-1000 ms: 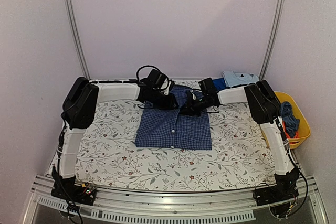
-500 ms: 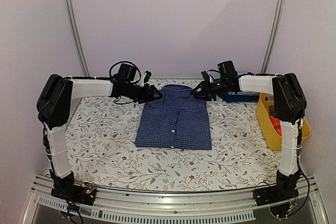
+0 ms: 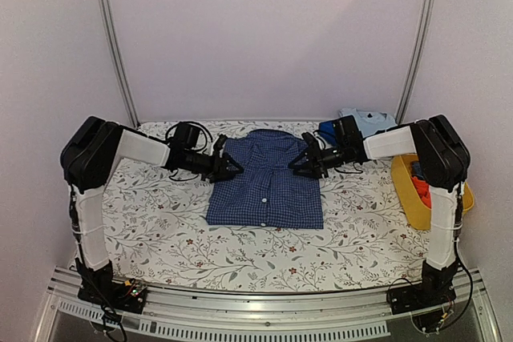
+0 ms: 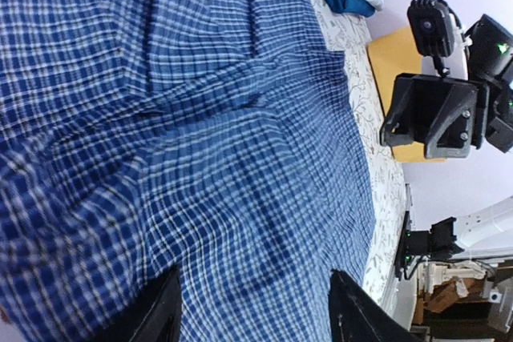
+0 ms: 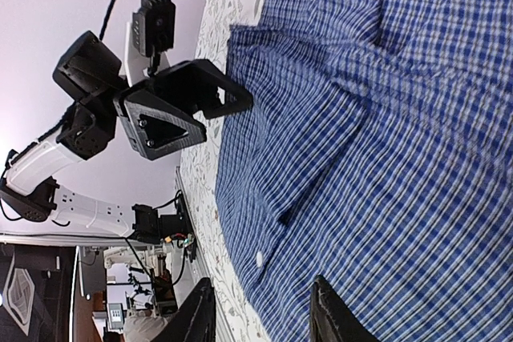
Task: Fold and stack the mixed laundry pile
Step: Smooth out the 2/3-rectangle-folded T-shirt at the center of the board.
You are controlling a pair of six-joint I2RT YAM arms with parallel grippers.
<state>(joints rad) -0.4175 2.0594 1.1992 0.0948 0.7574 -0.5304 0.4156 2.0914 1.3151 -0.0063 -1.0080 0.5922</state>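
Looking from the arm bases at the near edge, we see the table [image 3: 160,230] with its flowered cover. The blue check shirt [image 3: 267,190] lies flat on the middle of it, folded to a neat rectangle. Its button front faces up, its hem is toward us and its collar toward the far wall.

Farther in, the two arms reach inward from either side and meet the shirt at shoulder height. The left gripper [image 3: 231,169] sits low at the shirt's left edge. In its wrist view its fingers [image 4: 160,314] stand well apart with nothing between them, only check fabric spread beyond. The right gripper [image 3: 298,164] is raised higher at the right edge, facing the left one across the shirt. Its fingers [image 5: 198,310] are parted too, somewhat less, and grip nothing. We cannot tell whether either one touches the cloth.

At the right edge stands the yellow basket [image 3: 407,202] with a red-orange cloth [image 3: 420,190] inside. Farthest back, behind the right gripper, a deep blue cloth [image 3: 327,129] lies beside a light blue garment [image 3: 367,120].
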